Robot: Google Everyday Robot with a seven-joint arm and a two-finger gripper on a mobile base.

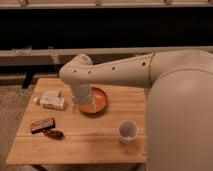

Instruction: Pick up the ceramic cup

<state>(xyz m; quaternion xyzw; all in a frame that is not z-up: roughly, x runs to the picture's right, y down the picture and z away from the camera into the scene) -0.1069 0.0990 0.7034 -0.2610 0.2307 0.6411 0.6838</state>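
The ceramic cup [127, 131] is small and white and stands upright on the wooden table [80, 147], near its front right edge. My white arm reaches in from the right and bends down over the left rim of the orange bowl [98, 99]. My gripper [82, 106] is at the arm's lower end, over that rim, well to the left of the cup and behind it. It is not touching the cup.
A white packet [52, 101] lies at the table's left. A brown bar [42, 124] and a dark object [53, 133] lie at the front left. A dark rail and wall run behind the table.
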